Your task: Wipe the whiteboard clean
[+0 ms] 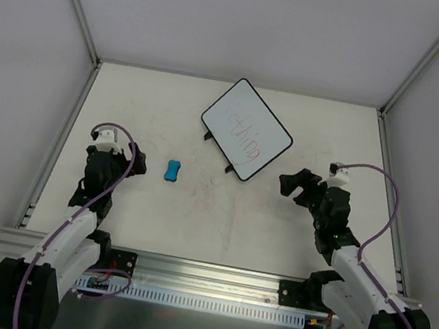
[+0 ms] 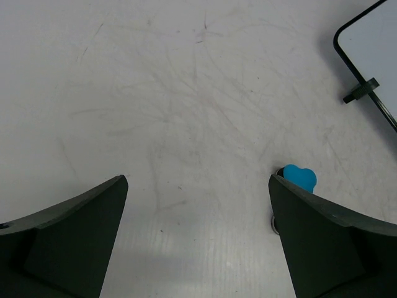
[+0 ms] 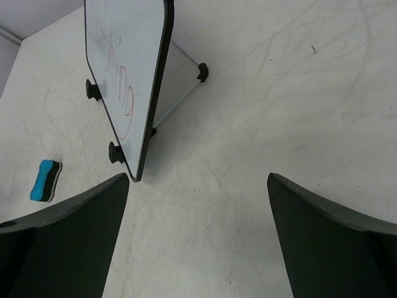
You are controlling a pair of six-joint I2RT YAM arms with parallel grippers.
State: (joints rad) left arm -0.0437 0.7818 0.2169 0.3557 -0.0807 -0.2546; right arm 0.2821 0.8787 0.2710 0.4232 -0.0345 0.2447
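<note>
Dark fingers point(image 2: 68, 242) fill the lower corners of each wrist view, set wide with nothing between them. The left gripper point(image 2: 198, 183) and the right gripper point(image 3: 198, 180) both stand apart and empty over the scuffed white surface point(image 1: 209, 230). From above, the left one sits at about 9 o'clock of the surface and the right one at about 3 o'clock, each pointing inward.

Next out is the small blue eraser point(image 1: 172, 170), lying flat near the centre, just to the right of the left gripper. In the left wrist view it peeks out between 3 and 4 o'clock behind one finger. It appears to be clear of that finger, though that view hides the gap.

Farthest, toward 12 to 1 o'clock, the whiteboard point(image 1: 247, 130) stands propped at a tilt on its black feet point(image 3: 93, 90) and rear support point(image 3: 186, 81), one corner toward the arms. Red handwriting point(image 1: 249, 136) runs across its face, whole and unsmudged.

The task looks to be at its very start, with nothing wiped and the eraser not picked up. By my reading, what is left is to grasp the eraser, carry it to the whiteboard and rub out all the red. The right gripper may be needed to steady the whiteboard.
</note>
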